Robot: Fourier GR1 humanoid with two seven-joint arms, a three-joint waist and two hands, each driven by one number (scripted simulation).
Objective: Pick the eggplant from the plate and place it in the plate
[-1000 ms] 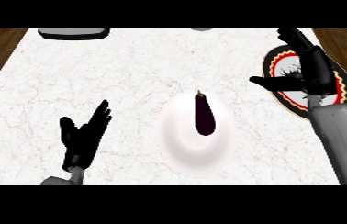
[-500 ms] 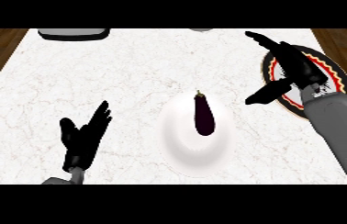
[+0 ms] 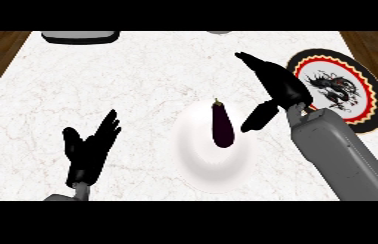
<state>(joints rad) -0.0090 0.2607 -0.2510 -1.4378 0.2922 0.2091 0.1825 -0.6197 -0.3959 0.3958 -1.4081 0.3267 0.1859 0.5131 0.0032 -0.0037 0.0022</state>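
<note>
Head view, steeply down on a white marbled counter (image 3: 133, 88). Near centre, a touch toward 6 o'clock, a plain white plate (image 3: 198, 164). On its upper half a dark purple eggplant (image 3: 222, 129), lying lengthwise, stem end toward 12 o'clock, held by nothing. At 3 o'clock of the eggplant, the right hand (image 3: 279, 84): black, open, fingers straight and close together, aimed toward 11 o'clock. Thumb (image 3: 256, 117) spread well away from them, angled toward 7 o'clock, tip just beside the eggplant (no contact apparent, a strip of white between). Behind the hand, the grey right forearm (image 3: 332, 148), running off toward 5 o'clock. At 2 o'clock of the view, a dragon-patterned plate (image 3: 332, 55) with a black and yellow rim, partly covered by the right wrist. At 8 o'clock, the left hand (image 3: 88, 150), open, fingers up and fanned apart, resting, well apart from both plates. At 11 o'clock, by the counter's far edge, a dark grey tray (image 3: 80, 36).
</note>
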